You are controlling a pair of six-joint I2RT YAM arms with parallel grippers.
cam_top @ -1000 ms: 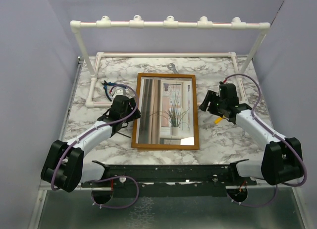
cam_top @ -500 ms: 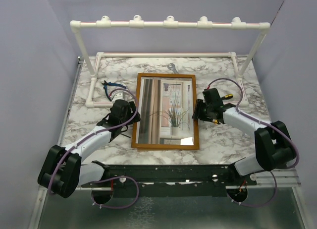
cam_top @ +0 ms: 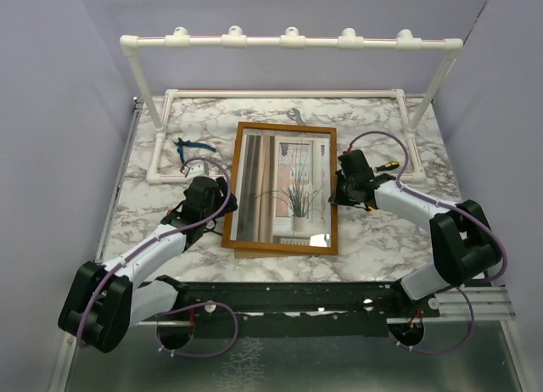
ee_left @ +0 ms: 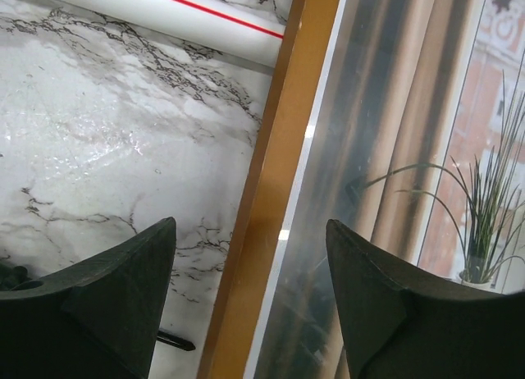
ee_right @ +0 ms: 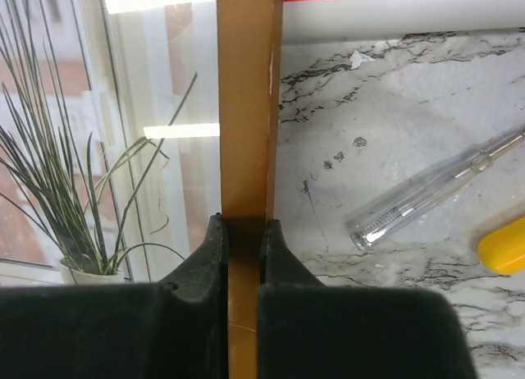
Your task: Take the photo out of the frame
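Black right tool has just pinched shut on the right border of the large orange-brown wooden picture frame, skewing it on the marble counter. The left tool gapes empty astride the left border. Beyond, the curtain-and-plant paper photo is still under the glass.

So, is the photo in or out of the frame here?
In. The photo fills the frame, with the wooden border around all four edges in the top view.

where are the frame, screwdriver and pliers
frame (cam_top: 286, 129), top view, its far wooden border
screwdriver (ee_right: 426, 200), right wrist view, its clear body
pliers (cam_top: 195, 146), top view, blue handles
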